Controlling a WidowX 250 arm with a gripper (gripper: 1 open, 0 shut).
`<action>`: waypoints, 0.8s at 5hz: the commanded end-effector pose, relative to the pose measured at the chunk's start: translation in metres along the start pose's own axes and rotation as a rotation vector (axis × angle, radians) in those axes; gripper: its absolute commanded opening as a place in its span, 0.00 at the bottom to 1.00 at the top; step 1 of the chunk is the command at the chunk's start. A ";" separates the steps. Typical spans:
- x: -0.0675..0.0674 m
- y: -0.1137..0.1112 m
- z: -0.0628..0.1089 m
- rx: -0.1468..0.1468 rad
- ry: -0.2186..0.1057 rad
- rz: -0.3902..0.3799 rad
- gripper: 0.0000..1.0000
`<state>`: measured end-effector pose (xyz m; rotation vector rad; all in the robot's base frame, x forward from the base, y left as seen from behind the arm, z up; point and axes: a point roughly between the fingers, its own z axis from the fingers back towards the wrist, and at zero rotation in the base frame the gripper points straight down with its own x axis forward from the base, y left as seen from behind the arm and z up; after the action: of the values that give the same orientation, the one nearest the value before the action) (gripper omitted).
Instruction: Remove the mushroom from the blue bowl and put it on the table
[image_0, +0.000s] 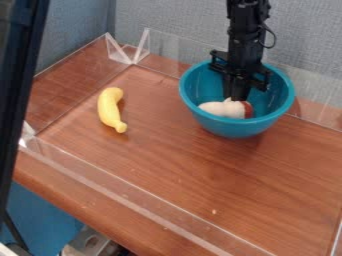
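The teal-blue bowl (238, 118) stands on the wooden table (174, 165) at the back right. Inside it lies the cream-white mushroom (222, 108) with a reddish patch at its right end. My black gripper (241, 92) reaches straight down into the bowl, its tips at the mushroom's upper right side. Its jaws look drawn together around that end of the mushroom, though the contact itself is partly hidden by the fingers.
A yellow banana (112, 108) lies on the left part of the tabletop. Low clear acrylic walls (134, 50) edge the table on all sides. A dark post (16, 90) crosses the left foreground.
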<state>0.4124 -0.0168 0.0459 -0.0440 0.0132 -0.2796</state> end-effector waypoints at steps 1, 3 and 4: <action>0.000 0.002 -0.006 0.001 -0.004 -0.024 0.00; 0.001 -0.005 -0.015 -0.008 0.004 -0.041 0.00; 0.001 -0.008 -0.019 -0.012 0.009 -0.050 0.00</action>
<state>0.4130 -0.0219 0.0419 -0.0514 0.0042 -0.3047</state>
